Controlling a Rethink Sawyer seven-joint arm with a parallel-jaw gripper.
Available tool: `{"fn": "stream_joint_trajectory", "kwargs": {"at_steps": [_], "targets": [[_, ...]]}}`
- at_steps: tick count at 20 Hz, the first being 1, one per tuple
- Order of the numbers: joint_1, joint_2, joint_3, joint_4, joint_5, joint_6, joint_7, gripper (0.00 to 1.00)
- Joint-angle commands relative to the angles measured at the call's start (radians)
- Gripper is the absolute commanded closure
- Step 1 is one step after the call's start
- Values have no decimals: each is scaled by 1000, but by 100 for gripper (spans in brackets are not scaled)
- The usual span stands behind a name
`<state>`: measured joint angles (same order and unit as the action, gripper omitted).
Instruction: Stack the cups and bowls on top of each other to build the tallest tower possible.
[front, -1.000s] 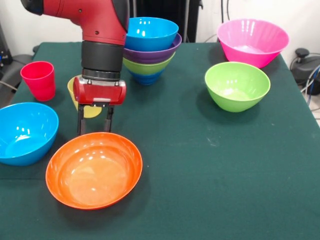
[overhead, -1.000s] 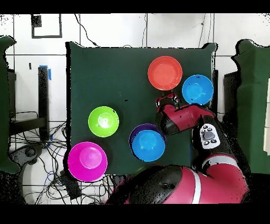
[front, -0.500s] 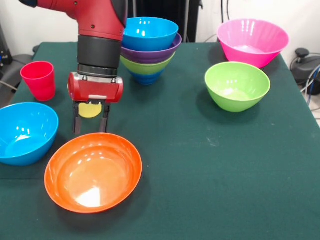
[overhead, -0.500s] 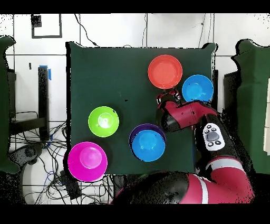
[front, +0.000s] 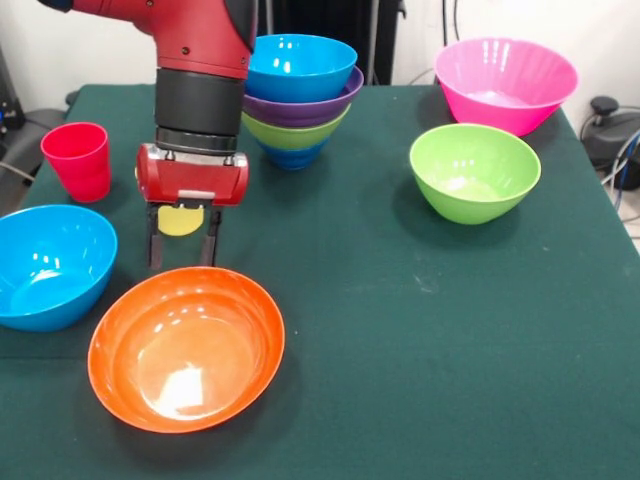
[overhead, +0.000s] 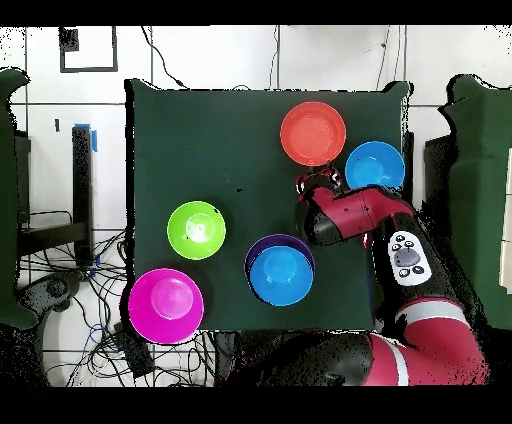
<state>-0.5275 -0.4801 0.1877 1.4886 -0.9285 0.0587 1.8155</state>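
Observation:
My gripper (front: 183, 258) is open, its fingers (front: 156, 245) pointing down just behind the far rim of the orange bowl (front: 186, 348); the tips touch or nearly touch that rim. From above, the gripper (overhead: 318, 184) sits beside the orange bowl (overhead: 313, 133). The yellow cup (front: 181, 221) shows between the fingers, behind them. The red cup (front: 78, 160) stands at the left. The tower (front: 299, 100) has light blue on top, then purple, lime green and dark blue. Loose bowls: light blue (front: 50, 265), lime green (front: 474, 171), pink (front: 504, 82).
The overhead view shows the tower (overhead: 280, 270), the lime green bowl (overhead: 196, 229), the pink bowl (overhead: 165, 305) and the light blue bowl (overhead: 375, 166). My arm (overhead: 400, 260) covers the table's right side there. Green cloth (front: 420, 350) lies to the right of the orange bowl.
The gripper shifted slightly left and a little up. The orange bowl slid a little toward the table's front edge and looks slightly tipped.

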Motion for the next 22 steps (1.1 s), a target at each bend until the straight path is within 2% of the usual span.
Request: {"fn": "stream_joint_trajectory", "kwargs": {"at_steps": [1,8,15,22], "targets": [[-13,11,121,32,-70,123,-166,0],[-40,4,179,58,-130,142,-263,0],[-42,-1,197,73,-177,137,-255,0],[-70,-2,245,89,-229,132,-297,0]]}}
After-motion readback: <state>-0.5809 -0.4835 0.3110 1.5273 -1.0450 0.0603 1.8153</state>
